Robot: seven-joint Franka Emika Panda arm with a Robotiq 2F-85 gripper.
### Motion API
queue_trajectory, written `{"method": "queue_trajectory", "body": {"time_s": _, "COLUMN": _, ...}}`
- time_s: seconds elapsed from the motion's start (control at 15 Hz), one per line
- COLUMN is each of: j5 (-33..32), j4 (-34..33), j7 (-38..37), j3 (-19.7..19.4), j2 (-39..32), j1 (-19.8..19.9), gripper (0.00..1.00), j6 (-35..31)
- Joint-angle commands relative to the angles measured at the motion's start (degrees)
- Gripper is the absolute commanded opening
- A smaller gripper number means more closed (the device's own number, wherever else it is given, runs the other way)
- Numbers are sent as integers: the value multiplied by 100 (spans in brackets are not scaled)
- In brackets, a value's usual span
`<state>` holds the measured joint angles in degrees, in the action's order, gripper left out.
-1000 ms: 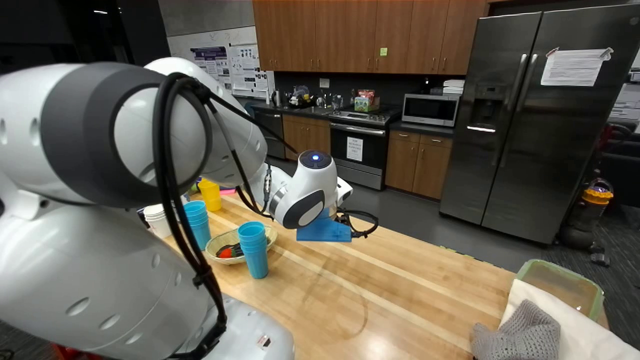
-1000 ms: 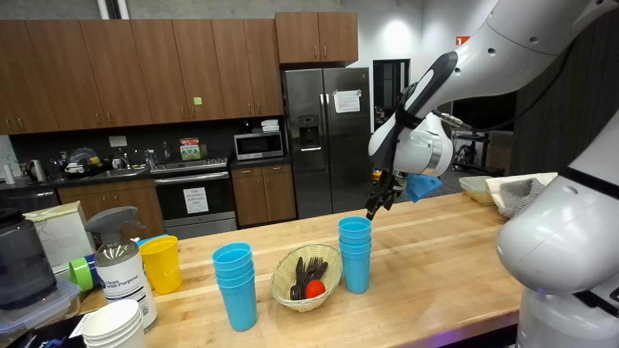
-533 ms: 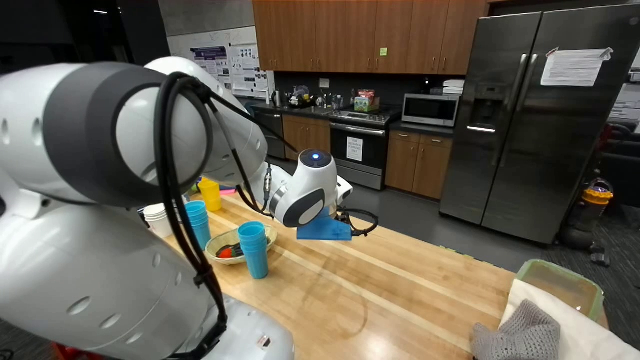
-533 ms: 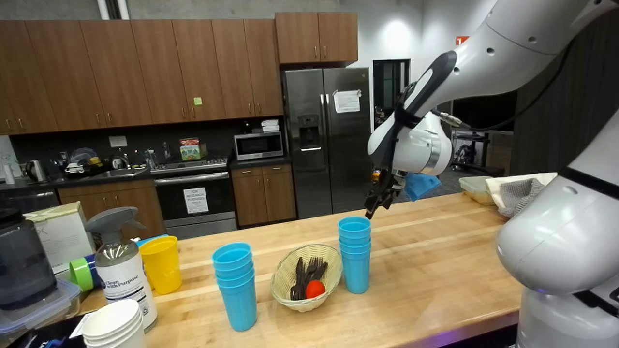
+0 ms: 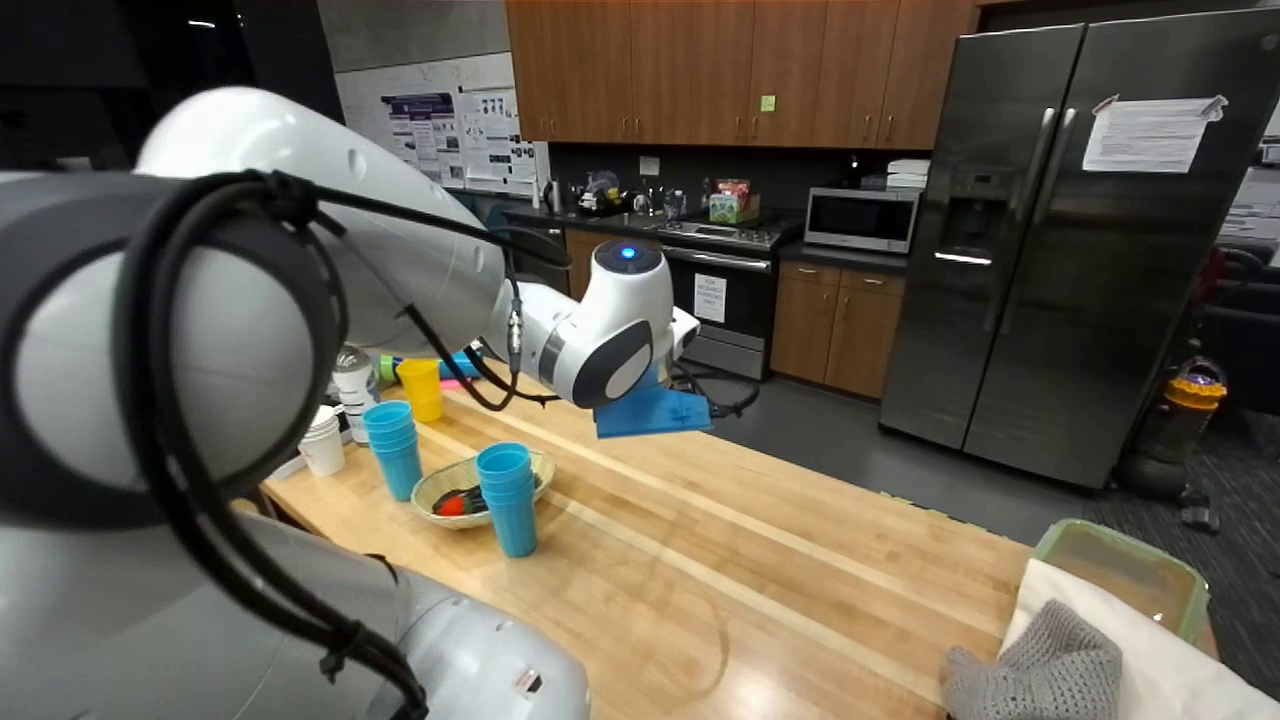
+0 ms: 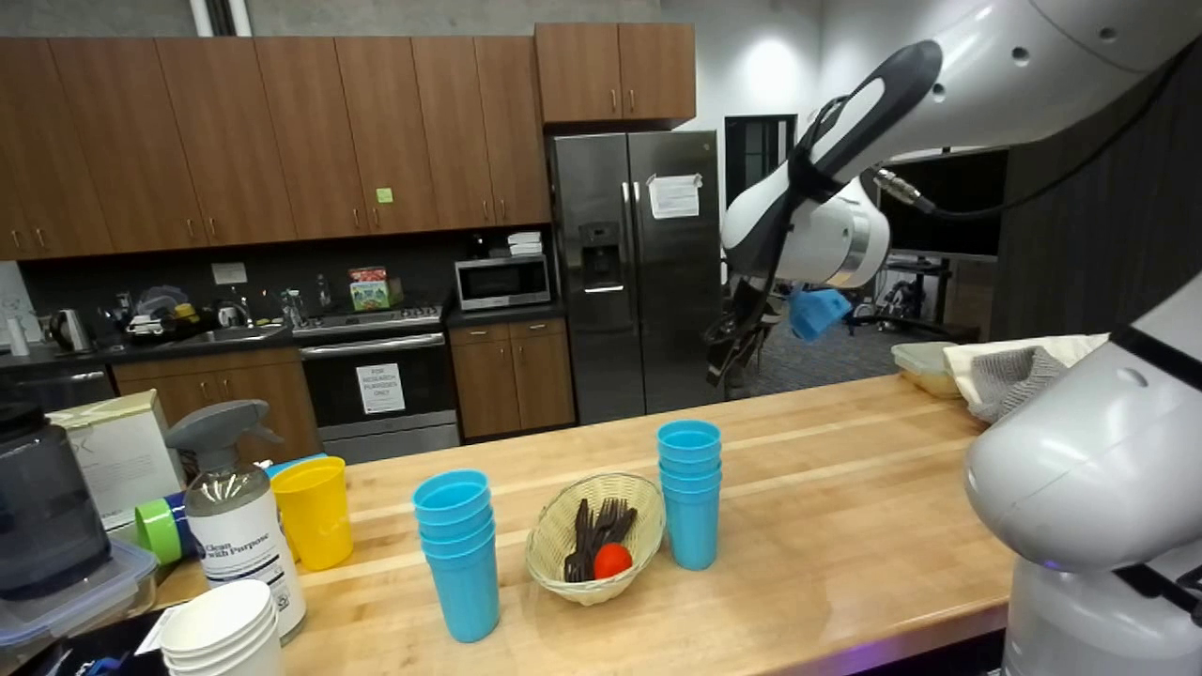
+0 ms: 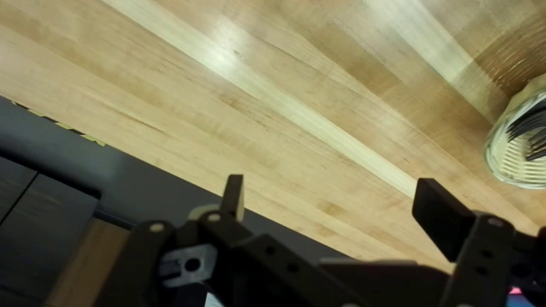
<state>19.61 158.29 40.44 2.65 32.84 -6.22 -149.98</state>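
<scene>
Gripper: blk Robotiq; fingers spread wide, wood seen btwn; hangs raised nr far edge of table, apart from cups & basket.
Blue bracket: flat-sided pc. mounted at gripper, shown in both ext. views.
Blue cups, R stack: nested, upright, just R of basket; can't tell if touching it; w/ basket, among things nearest gripper.
Wicker basket: pale, woven, btwn the 2 blue stacks; also cut off at edge of wrist view.
Basket contents: dk forks, bunched; red ball at near R side.
Blue cups, L stack: nested, upright, L of basket, apart from it.
Yellow cup: upright, farther back & L of L stack.
Spray bottle: grey trigger head, label "Clean with Purpose"; just L of yellow cup.
White cups: nested, near L, in front of bottle.
Table: butcher-block, glossy, light strips running its length.
R end: grey knit cloth on white cloth; green-rimmed container on far side.
Far wall: dk steel fridge, R; microwave & range L of it; paper notice on oven door.
</scene>
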Motion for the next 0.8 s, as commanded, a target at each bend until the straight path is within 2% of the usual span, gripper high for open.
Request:
{"method": "queue_trajectory", "body": {"time_s": 0.0, "j5": -834, "j4": 47, "j7": 33, "j3": -523, "j2": 1188, "j1": -323, "gripper": 100, "j6": 1246}}
{"method": "queue_trajectory", "body": {"time_s": 0.13, "j5": -1175, "j4": -104, "j7": 145, "j3": -696, "j2": 1721, "j1": -422, "gripper": 100, "j6": 1931}}
{"method": "queue_trajectory", "body": {"time_s": 0.33, "j5": -1359, "j4": -466, "j7": 225, "j3": -822, "j2": 2265, "j1": -628, "gripper": 100, "j6": 2368}}
{"method": "queue_trajectory", "body": {"time_s": 0.73, "j5": -1211, "j4": -818, "j7": 185, "j3": -558, "j2": 2517, "j1": -1449, "gripper": 100, "j6": 1800}}
